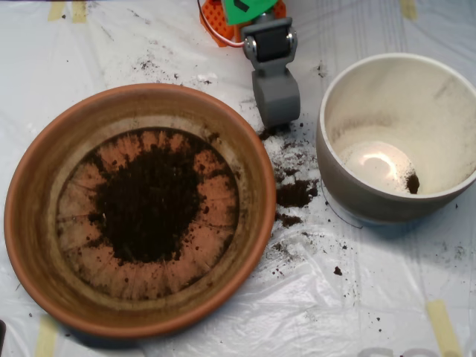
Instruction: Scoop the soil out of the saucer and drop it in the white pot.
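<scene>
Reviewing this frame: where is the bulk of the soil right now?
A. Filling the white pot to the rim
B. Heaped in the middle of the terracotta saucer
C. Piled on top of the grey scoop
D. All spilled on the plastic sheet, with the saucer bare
B: the soil forms a dark mound in the middle of the saucer, while the white pot holds just a small clump and only crumbs lie on the plastic sheet between them.

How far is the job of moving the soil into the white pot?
Barely begun. Done: one small clump lies inside the white pot. In hand: the grey tool sits between both vessels, above spilled crumbs on the plastic sheet. Left: most soil remains in the saucer.
</scene>
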`<action>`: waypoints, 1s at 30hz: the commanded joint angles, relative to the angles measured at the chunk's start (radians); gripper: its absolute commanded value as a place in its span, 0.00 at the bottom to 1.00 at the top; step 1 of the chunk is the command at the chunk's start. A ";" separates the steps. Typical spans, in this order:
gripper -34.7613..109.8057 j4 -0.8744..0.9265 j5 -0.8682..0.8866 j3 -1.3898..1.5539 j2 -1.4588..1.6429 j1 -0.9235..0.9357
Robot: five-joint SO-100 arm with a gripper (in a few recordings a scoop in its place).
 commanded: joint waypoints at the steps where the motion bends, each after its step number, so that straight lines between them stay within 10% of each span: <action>1: 0.24 0.011 0.011 -0.018 0.077 0.018; 30: 0.26 0.011 0.003 -0.018 0.077 0.018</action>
